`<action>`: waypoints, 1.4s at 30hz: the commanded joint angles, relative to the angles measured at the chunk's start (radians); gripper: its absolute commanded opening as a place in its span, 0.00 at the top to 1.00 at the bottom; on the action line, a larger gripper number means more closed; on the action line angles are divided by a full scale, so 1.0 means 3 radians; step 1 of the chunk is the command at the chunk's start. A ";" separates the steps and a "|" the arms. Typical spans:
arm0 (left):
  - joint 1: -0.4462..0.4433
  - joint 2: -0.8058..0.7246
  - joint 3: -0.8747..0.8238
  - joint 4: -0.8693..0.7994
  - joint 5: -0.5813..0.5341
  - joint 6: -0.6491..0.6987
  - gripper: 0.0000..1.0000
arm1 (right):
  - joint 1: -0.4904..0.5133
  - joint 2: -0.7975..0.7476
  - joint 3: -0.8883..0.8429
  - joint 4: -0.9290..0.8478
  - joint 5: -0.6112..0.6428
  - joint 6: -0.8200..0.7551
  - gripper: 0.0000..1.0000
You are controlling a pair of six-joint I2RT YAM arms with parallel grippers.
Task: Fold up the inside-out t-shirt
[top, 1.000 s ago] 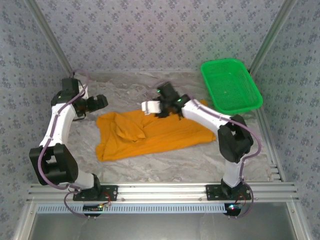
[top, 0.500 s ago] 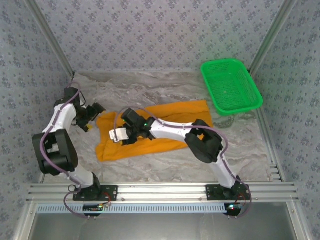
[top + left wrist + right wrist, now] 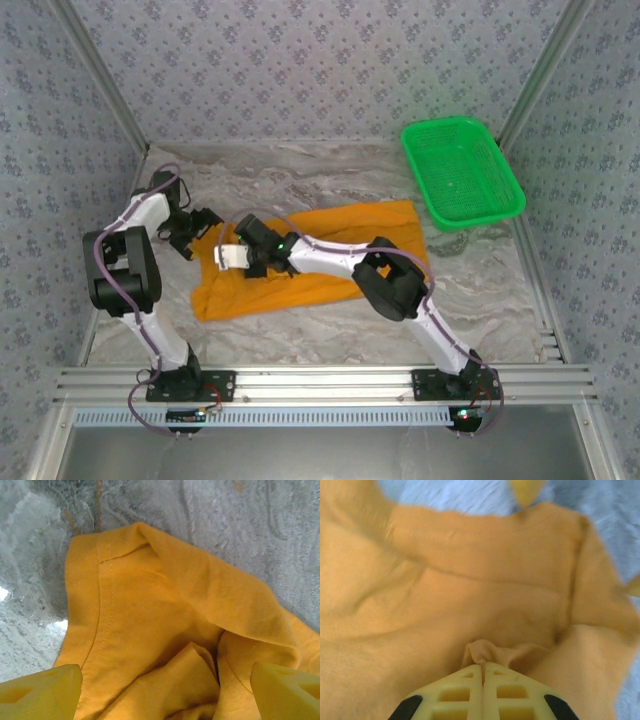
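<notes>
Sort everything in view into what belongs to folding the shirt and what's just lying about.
Belongs: orange t-shirt; right arm, jaws shut on a pinch of it; left arm, jaws open over its edge.
Lying about: green mesh basket, far right.

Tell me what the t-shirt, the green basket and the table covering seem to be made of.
The t-shirt: soft matte knit, likely cotton; it folds limply and shows a stitched hem.
The green basket: rigid moulded plastic mesh, judging by its even grid of holes.
The table covering: thin crinkled sheet, marbled grey-white, perhaps plastic film; the look leaves it open.
</notes>
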 commanded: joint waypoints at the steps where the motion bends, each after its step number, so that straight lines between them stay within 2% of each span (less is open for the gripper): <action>1: -0.0004 -0.0141 0.0075 -0.0013 -0.0028 -0.0033 0.17 | -0.0374 -0.0462 -0.0111 0.0392 -0.0722 0.0879 1.00; 2: -0.0005 -0.0124 0.0067 0.0031 -0.0021 -0.0077 0.23 | -0.0468 -0.0473 -0.0146 0.0475 -0.0918 0.1057 1.00; 4: -0.0003 -0.0013 0.0108 0.0114 0.0072 -0.0162 0.28 | -0.0602 -0.0456 -0.0207 0.0638 -0.1125 0.1329 1.00; 7: -0.0037 0.0166 0.0207 0.0223 0.0100 -0.0215 0.41 | -0.0700 -0.0394 -0.0215 0.0752 -0.1221 0.1589 1.00; 13: -0.0066 0.0389 0.0361 0.0245 -0.0190 -0.0218 0.40 | -0.0840 -0.0286 -0.0234 0.0827 -0.1256 0.1935 1.00; 16: -0.0075 0.0471 0.0398 0.0359 -0.0224 -0.0220 0.45 | -0.0917 -0.0325 -0.0400 0.0935 -0.1386 0.1971 1.00; 18: -0.0089 0.0487 0.0403 0.0412 -0.0227 -0.0186 0.54 | -0.0950 -0.0323 -0.0416 0.0922 -0.1479 0.2012 1.00; 21: -0.0069 0.0503 0.0473 0.0371 -0.0233 -0.0070 0.81 | -0.0942 -0.0324 -0.0392 0.0873 -0.1597 0.1965 1.00; 23: -0.0020 0.0488 0.0523 0.0300 -0.0234 0.0012 0.91 | -0.0925 -0.0352 -0.0381 0.0896 -0.1683 0.1889 1.00; 26: 0.0119 0.0506 0.0601 0.0074 -0.0276 0.0005 0.95 | -0.0962 -0.0413 -0.0423 0.1127 -0.2041 0.1872 0.99; 28: 0.0254 0.0564 0.0623 0.0042 -0.0128 -0.0065 1.00 | -0.0977 -0.0437 -0.0461 0.1266 -0.2287 0.1863 0.98; 30: 0.0370 0.0637 0.0641 0.0073 0.0107 -0.0185 1.00 | -0.0968 -0.0430 -0.0440 0.1237 -0.2529 0.1828 0.94; 31: 0.0429 0.0673 0.0649 0.0093 0.0202 -0.0241 0.97 | -0.0954 -0.0402 -0.0385 0.1141 -0.2779 0.1760 0.92; 33: 0.0486 0.0721 0.0699 0.0103 0.0246 -0.0286 0.87 | -0.0886 -0.0361 -0.0264 0.0546 -0.3026 0.1339 0.92; 35: 0.0515 0.0747 0.0777 0.0084 0.0243 -0.0259 0.86 | -0.0760 -0.0348 -0.0215 -0.0064 -0.3023 0.0698 0.91; 37: 0.0539 0.0788 0.0863 0.0040 0.0232 -0.0240 0.81 | -0.0600 -0.0309 -0.0165 -0.0582 -0.2821 0.0085 0.89; 38: 0.0550 0.0811 0.0905 0.0021 0.0250 -0.0218 0.80 | -0.0518 -0.0283 -0.0155 -0.0728 -0.2639 -0.0066 0.85; 40: 0.0557 0.0848 0.0987 -0.0076 0.0268 -0.0147 0.78 | -0.0403 -0.0244 -0.0170 -0.0744 -0.2393 -0.0094 0.70; 42: 0.0555 0.0792 0.0976 -0.0193 0.0292 -0.0072 0.76 | -0.0340 -0.0257 -0.0226 -0.0559 -0.2238 0.0119 0.67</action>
